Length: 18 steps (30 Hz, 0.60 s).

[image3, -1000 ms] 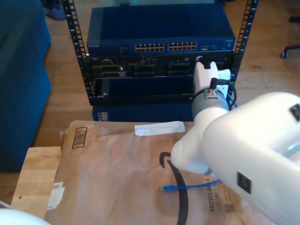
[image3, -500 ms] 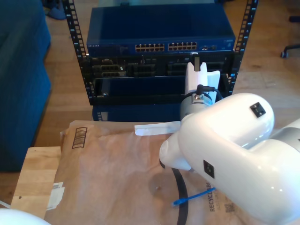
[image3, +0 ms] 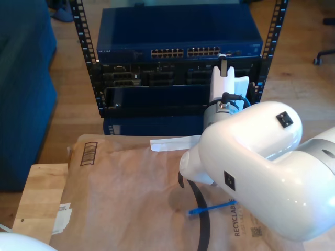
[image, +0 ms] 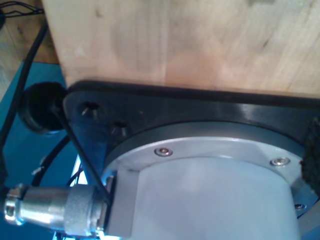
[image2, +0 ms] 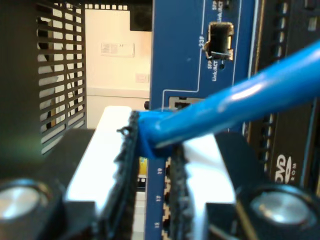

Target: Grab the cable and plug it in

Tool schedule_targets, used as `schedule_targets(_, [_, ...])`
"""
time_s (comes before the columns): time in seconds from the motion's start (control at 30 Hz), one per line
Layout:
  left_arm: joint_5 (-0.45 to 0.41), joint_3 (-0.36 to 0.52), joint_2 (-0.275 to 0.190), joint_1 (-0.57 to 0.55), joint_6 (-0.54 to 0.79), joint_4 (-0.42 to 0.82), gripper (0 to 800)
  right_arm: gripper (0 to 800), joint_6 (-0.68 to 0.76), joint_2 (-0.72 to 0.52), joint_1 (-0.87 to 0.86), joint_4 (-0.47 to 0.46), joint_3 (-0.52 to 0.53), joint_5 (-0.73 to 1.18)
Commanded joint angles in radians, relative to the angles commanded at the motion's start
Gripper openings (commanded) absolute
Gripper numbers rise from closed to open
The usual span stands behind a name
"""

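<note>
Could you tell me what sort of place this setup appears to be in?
Probably a networking lab or office test bench: an open rack holding a blue network switch, brown paper over a wooden table, and wood flooring.

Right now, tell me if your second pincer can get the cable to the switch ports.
Probably yes. My second pincer grips the cable right at the switch front, with nothing between them.

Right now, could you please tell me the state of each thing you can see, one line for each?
cable: clamped in my second end effector, not yet plugged in, free end lying on the brown paper.
my second end effector: shut on the cable, held up close to the blue switch.
blue switch: mounted in the rack, the port at 23F looks empty.
white tape: lying flat on the paper.
</note>
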Motion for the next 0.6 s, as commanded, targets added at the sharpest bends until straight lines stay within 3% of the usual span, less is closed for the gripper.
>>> schedule_targets(0.6, [0.000, -0.002, 0.000, 0.000, 0.000, 0.000, 800, 0, 0.006, 0.052, -0.011, -0.006, -0.072, -0.011])
